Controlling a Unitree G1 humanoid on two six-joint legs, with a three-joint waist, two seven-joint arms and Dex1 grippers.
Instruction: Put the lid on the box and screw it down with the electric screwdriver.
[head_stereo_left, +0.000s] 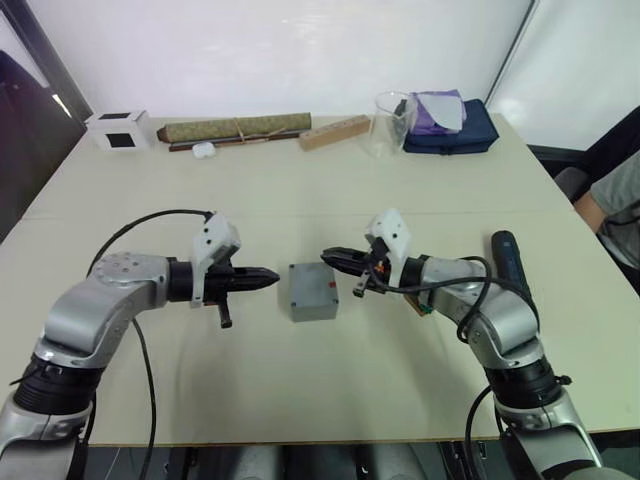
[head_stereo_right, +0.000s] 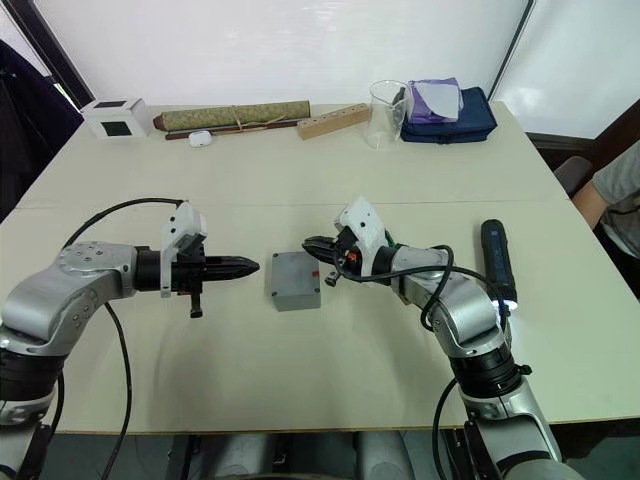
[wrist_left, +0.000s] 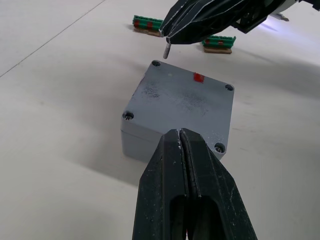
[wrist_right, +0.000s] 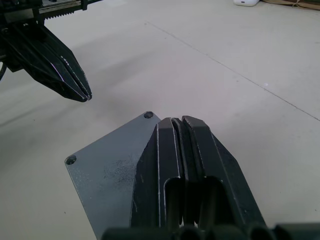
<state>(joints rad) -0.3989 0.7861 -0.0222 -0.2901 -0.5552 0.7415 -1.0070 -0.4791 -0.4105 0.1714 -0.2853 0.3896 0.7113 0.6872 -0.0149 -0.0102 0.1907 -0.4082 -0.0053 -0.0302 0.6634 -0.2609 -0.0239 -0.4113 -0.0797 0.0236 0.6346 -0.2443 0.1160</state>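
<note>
A pale beige desk (head_stereo_left: 300, 400) stood before a white wall. Along its far edge, from the left corner, lay a small white cube with a black window (head_stereo_left: 118, 129), a small white oval object (head_stereo_left: 203, 150), a long olive-green roll tied with cord (head_stereo_left: 238, 128), a light wooden block (head_stereo_left: 334, 132), a clear glass beaker (head_stereo_left: 391, 124) and a dark blue pouch (head_stereo_left: 452, 132) with a purple cloth (head_stereo_left: 438, 110) on it.

Near the middle of the desk, the left gripper (head_stereo_left: 271, 279) pointed inward toward the box, its two black fingers (wrist_left: 192, 165) pressed together with nothing between them, the tips just short of the box's left side and not touching it.

The small square grey metal box (head_stereo_left: 312, 291) sat between the two grippers, with the flat grey metal lid (wrist_left: 182, 102) lying on top of it, a small red mark on the lid's surface and a screw head visible in each corner hole.

The right gripper (head_stereo_left: 329, 257) hovered over the box's far right corner, fingers (wrist_right: 167, 155) closed tight, holding a small grey screw at the tips; whether the tips touched the lid could not be told.

The black cylindrical electric screwdriver (head_stereo_right: 498, 261) lay near the right edge of the desk, well apart from the box, untouched, a light glowing at its near end. At the far right edge, a person's arm in a grey sleeve (head_stereo_left: 612, 205) showed.
</note>
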